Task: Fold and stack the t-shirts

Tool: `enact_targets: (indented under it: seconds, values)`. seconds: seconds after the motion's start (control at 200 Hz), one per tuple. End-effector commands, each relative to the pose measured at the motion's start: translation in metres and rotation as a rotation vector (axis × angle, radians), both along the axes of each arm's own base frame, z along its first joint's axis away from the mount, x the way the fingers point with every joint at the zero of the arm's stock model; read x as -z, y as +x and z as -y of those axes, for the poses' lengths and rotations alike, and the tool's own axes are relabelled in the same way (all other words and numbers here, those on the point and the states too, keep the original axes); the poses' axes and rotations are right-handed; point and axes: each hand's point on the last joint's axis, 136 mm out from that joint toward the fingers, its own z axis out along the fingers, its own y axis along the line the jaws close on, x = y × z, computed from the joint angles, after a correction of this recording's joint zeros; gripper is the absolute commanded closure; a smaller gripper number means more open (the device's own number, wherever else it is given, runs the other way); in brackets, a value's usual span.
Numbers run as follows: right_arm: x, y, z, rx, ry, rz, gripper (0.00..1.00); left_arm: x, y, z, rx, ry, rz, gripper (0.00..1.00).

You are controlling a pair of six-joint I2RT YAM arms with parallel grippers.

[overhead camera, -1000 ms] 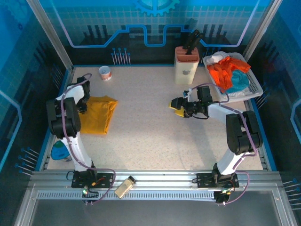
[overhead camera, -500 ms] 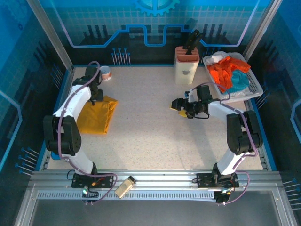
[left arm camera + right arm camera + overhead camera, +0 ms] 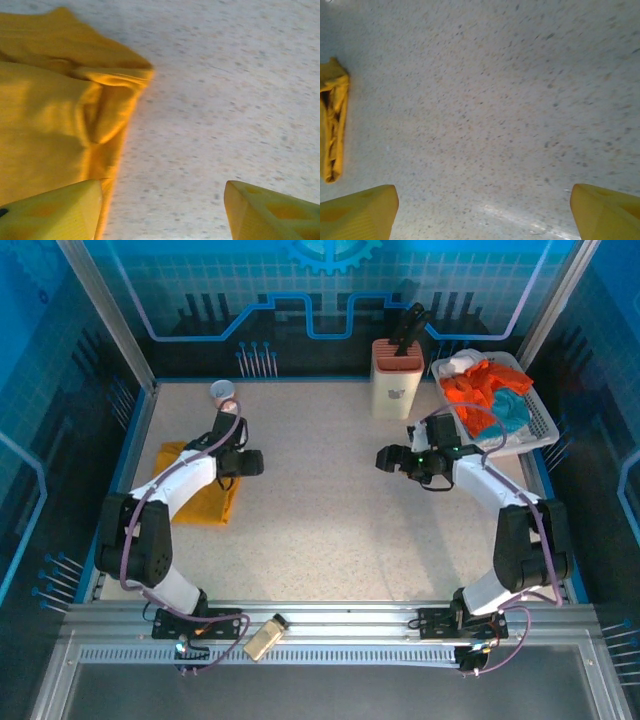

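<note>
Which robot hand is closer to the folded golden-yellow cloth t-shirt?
The left one. The left gripper hangs right at the edge of the folded golden-yellow cloth t-shirt, with one finger over the cloth. The right gripper is far across the speckled table, nearer the white plastic basket.

Golden-yellow t-shirt (image 3: pixel 45 125), speckled beige table (image 3: pixel 225 100)

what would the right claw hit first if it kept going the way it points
Most likely the bare speckled tabletop: the right claw, open, faces it in its wrist view. The golden-yellow cloth t-shirt lies off to one side. Height is unclear.
</note>
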Motion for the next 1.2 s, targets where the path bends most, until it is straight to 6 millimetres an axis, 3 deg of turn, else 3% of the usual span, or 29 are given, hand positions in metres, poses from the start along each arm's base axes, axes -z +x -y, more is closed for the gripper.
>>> enact_targets:
  seconds: [0.0, 0.2, 0.24, 0.33, 0.365, 0.44, 0.625, 0.87, 0.986, 1.116, 1.196]
  values:
    - [-0.002, 0.002, 0.032, 0.066, -0.151, 0.080, 0.08, -0.011, 0.005, 0.022, 0.062, -0.083, 0.089, 0.33]
    - [-0.020, 0.011, 0.067, 0.174, -0.321, 0.249, 0.07, -0.020, -0.001, 0.000, 0.105, 0.070, 0.239, 0.30]
    - [-0.014, 0.008, 0.075, 0.192, -0.368, 0.284, 0.06, -0.025, 0.000, -0.007, 0.108, 0.115, 0.309, 0.29]
    - [-0.020, 0.008, 0.091, 0.231, -0.449, 0.381, 0.05, -0.029, -0.002, -0.025, 0.074, 0.185, 0.430, 0.12]
    - [-0.022, 0.008, 0.095, 0.239, -0.475, 0.415, 0.05, -0.026, -0.003, -0.030, 0.061, 0.153, 0.445, 0.08]
    - [-0.025, 0.009, 0.099, 0.236, -0.523, 0.492, 0.05, -0.019, 0.001, -0.041, 0.024, 0.060, 0.448, 0.10]
    - [-0.026, 0.018, 0.104, 0.229, -0.583, 0.609, 0.03, 0.001, 0.007, -0.064, -0.003, 0.183, 0.459, 0.07]
    - [0.009, 0.025, 0.100, 0.173, -0.628, 0.622, 0.03, -0.018, 0.011, -0.058, 0.019, 0.152, 0.636, 0.03]
    - [0.002, 0.030, 0.093, 0.120, -0.643, 0.693, 0.03, -0.010, 0.006, -0.053, 0.035, 0.133, 0.725, 0.01]
    - [-0.007, 0.021, 0.092, 0.128, -0.639, 0.821, 0.00, -0.006, 0.001, -0.057, 0.014, 0.137, 0.765, 0.01]
    - [0.007, 0.018, 0.102, 0.176, -0.617, 0.833, 0.00, -0.005, 0.005, -0.057, 0.011, 0.140, 0.750, 0.01]
